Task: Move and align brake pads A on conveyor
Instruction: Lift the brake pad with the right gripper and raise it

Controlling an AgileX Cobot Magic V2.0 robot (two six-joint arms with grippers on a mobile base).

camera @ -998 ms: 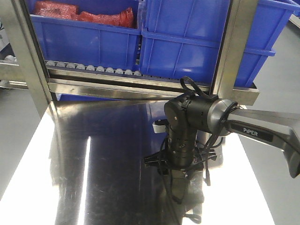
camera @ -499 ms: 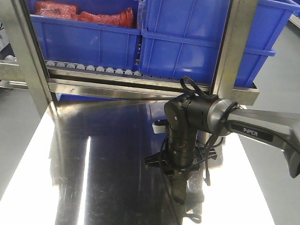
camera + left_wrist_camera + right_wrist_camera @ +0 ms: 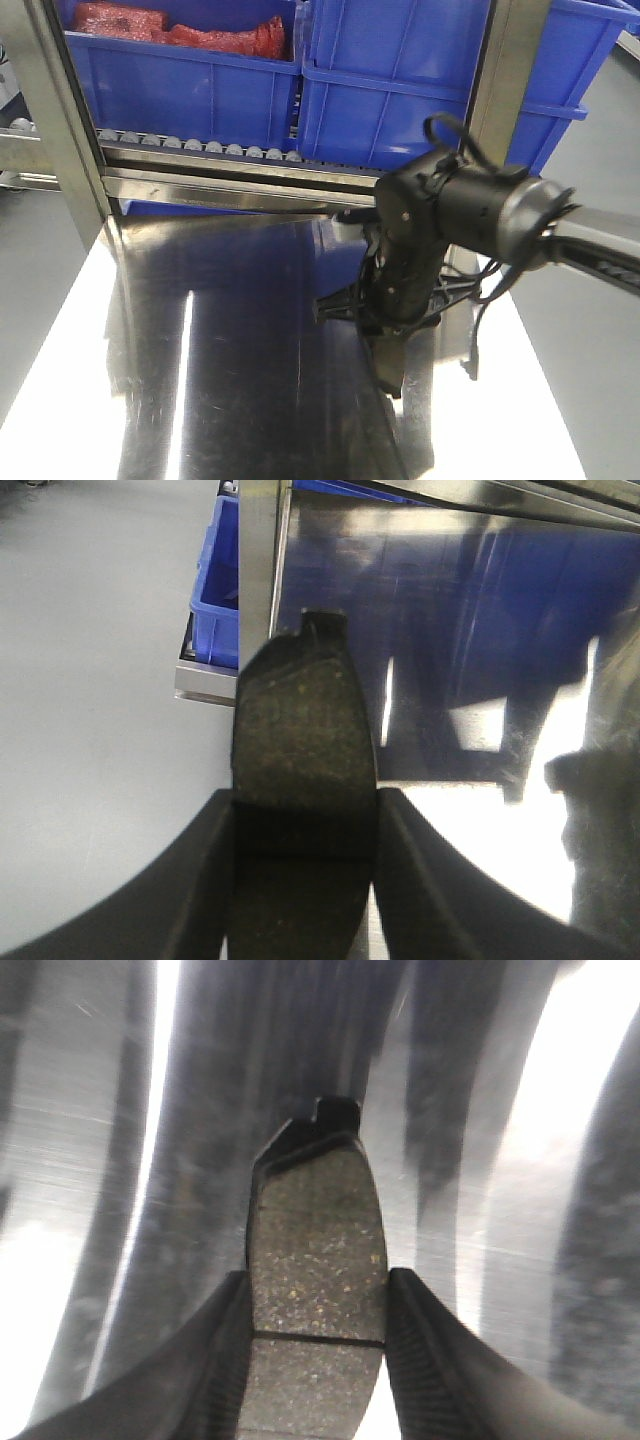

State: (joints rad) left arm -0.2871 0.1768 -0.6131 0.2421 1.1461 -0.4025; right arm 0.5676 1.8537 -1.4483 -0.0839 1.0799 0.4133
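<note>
In the left wrist view, my left gripper is shut on a brake pad, a dark grey oblong with a notched tab at its far end. It hangs over the left edge of the shiny steel tabletop. My right gripper is shut on a second brake pad, speckled grey with a thin cross groove, just above the steel. In the front view the right gripper points down over the tabletop's right half. The conveyor is out of view.
Blue bins stand on the rack behind the tabletop, one holding red parts. A row of small grey rollers and steel posts border the back. A blue bin sits by the table's left edge, above grey floor.
The right gripper has risen a little from the tabletop, still holding its pad.
</note>
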